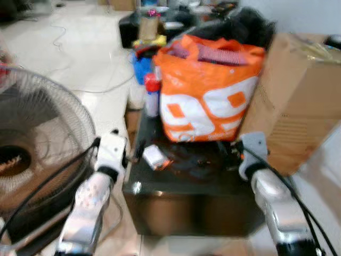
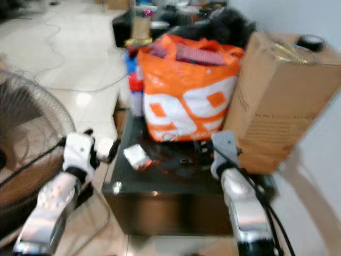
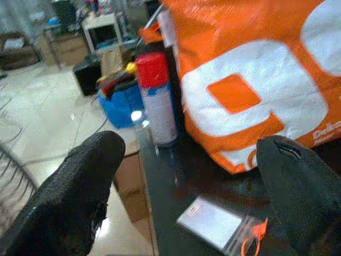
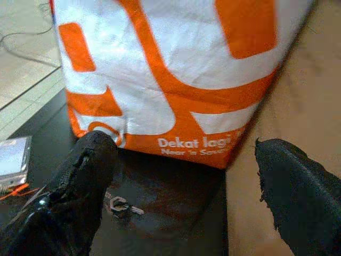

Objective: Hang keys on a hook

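Looking down from the head, you see the keys (image 2: 184, 160) lying on the dark table (image 2: 160, 194) near its middle, just in front of the orange bag (image 2: 184, 96), beside a small white card (image 2: 137, 156); no hook is in sight. Through the right wrist, the right gripper (image 4: 181, 186) stands wide open and empty above a small metal key (image 4: 120, 205): light, hard, slippery and flat, so take it by the ring. Through the left wrist, the left gripper (image 3: 186, 186) is spread too, holding nothing, at the table's left edge.

Bag (image 1: 205, 96) on table (image 1: 186, 200) before me, box (image 1: 295, 101) right, can (image 1: 152, 95) left, fan (image 1: 37, 144) far left, keys (image 4: 120, 205) before bag.
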Robot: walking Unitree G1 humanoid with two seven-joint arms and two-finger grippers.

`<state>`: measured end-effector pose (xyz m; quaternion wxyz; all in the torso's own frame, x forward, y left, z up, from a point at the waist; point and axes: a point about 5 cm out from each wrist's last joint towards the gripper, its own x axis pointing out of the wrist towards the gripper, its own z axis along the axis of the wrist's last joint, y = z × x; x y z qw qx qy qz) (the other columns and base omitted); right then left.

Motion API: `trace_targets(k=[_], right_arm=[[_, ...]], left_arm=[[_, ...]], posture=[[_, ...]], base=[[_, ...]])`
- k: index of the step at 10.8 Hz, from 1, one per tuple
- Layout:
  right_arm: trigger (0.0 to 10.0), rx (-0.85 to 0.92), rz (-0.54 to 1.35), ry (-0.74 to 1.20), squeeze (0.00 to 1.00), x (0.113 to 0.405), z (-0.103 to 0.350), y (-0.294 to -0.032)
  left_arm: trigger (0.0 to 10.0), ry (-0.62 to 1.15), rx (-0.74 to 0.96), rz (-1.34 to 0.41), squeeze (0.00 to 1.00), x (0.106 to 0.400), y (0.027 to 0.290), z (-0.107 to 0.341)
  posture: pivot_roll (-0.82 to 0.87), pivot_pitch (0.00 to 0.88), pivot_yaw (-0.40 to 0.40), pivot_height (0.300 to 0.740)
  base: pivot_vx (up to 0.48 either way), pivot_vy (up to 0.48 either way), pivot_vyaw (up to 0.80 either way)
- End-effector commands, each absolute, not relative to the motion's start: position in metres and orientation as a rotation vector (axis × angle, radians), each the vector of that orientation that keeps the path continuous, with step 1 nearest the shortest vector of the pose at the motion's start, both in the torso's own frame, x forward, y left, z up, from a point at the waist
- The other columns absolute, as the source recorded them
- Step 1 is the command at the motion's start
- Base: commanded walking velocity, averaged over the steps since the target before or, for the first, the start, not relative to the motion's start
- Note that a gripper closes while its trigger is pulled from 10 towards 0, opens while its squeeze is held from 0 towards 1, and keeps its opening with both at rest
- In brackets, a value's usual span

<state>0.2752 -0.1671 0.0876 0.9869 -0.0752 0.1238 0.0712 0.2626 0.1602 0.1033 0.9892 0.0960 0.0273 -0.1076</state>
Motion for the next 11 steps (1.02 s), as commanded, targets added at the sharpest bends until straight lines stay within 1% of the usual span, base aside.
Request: trace_targets(k=[1, 5, 6, 8, 9, 11], right_arm=[[10.0, -0.169, 0.142, 0.249, 0.0, 0.276, 0.0891, -0.1676], [10.0, -0.19, 0.157, 0.25, 0.0, 0.2771, 0.0896, -0.1669], [10.0, -0.192, 0.16, 0.254, 0.0, 0.2772, 0.0894, -0.1669], [10.0, -0.197, 0.134, 0.272, 0.0, 0.2773, 0.0869, -0.1694], [10.0, -0.218, 0.151, 0.282, 0.0, 0.2768, 0.0855, -0.1706], [10.0, -0.241, 0.187, 0.305, 0.0, 0.2748, 0.0825, -0.1717]], left_arm=[[10.0, 0.051, 0.189, -0.223, 1.0, 0.2626, 0.1587, 0.1045], [10.0, 0.054, 0.187, -0.228, 1.0, 0.263, 0.1586, 0.104], [10.0, 0.054, 0.187, -0.228, 1.0, 0.2628, 0.1583, 0.1038], [10.0, 0.057, 0.192, -0.234, 1.0, 0.262, 0.1577, 0.1027], [10.0, 0.059, 0.178, -0.243, 1.0, 0.2608, 0.157, 0.1016], [10.0, 0.076, 0.21, -0.258, 1.0, 0.259, 0.1565, 0.0986]], posture=[[0.01, 0.0, 0.003, 0.74], [0.01, 0.0, 0.002, 0.74], [0.01, 0.0, 0.0, 0.74], [0.01, 0.0, -0.003, 0.74], [0.0, 0.0, -0.005, 0.74], [0.0, 0.0, -0.009, 0.74]], base=[[0.364, 0.0, 0.0], [0.37, 0.0, 0.0], [0.371, 0.0, 0.43], [0.364, 0.0, 0.0], [0.0, 0.0, 0.0], [0.0, 0.0, 0.0]])
